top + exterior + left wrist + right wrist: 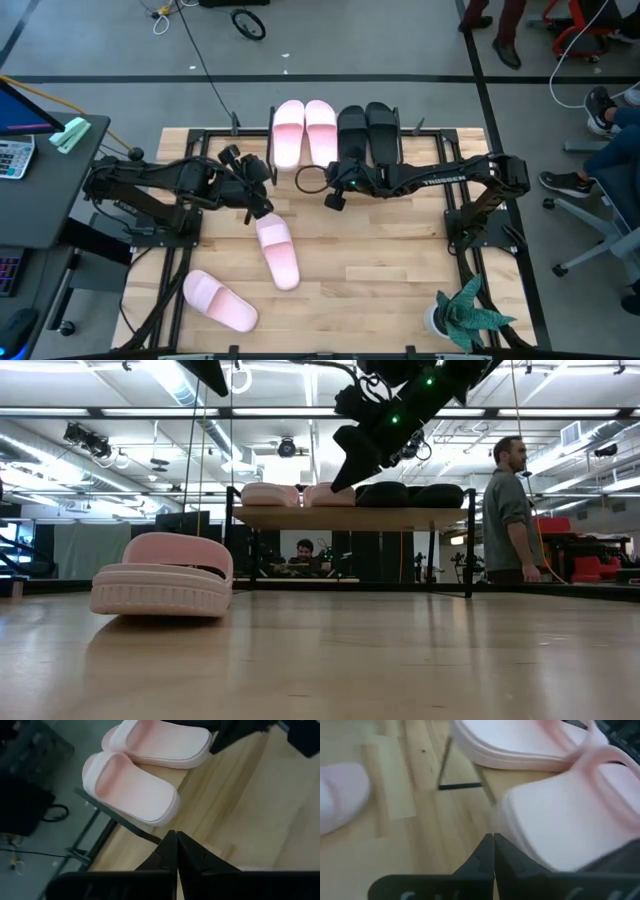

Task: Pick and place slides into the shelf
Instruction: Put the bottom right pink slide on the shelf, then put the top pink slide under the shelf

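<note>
Nearest the low camera, one pink slide (162,587) lies on the table (400,260); another (277,250) waits too. Four sit on the shelf (350,517). Both my grippers, left (262,207) and right (334,199), are clamped shut, empty.

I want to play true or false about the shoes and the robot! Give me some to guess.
1. Two pink slides and two black slides sit on the shelf. True.
2. Two pink slides lie on the table. True: one near the middle, one at the front-left.
3. The left pincer is carrying a black slide. False: it is shut and empty.
4. The right pincer is wide open. False: its fingers are shut together.
5. A green plant sits at the table's corner. True.
</note>
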Action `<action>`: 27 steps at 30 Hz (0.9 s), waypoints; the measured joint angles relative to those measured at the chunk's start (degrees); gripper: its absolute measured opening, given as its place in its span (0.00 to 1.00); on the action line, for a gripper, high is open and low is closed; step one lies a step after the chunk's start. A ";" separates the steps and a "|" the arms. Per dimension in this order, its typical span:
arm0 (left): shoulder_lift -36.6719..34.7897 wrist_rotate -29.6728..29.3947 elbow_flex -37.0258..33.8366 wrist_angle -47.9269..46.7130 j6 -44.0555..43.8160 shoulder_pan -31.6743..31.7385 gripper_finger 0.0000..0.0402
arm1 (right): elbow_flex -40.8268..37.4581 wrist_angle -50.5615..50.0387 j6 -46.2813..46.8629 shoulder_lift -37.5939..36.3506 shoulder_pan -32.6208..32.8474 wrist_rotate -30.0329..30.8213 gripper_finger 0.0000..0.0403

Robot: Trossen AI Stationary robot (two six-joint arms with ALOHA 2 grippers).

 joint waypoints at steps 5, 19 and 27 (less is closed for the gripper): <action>0.10 8.23 0.00 -0.78 -2.36 -2.97 0.05 | 0.00 -0.19 0.22 0.00 5.24 -0.09 0.00; 7.42 13.16 -0.04 -7.10 -22.65 -14.60 0.04 | 0.00 2.99 -3.86 0.00 16.58 -14.85 0.03; 7.43 13.03 -0.03 -8.36 -23.15 -14.94 0.02 | 0.11 23.96 -9.57 7.26 19.46 -25.37 0.16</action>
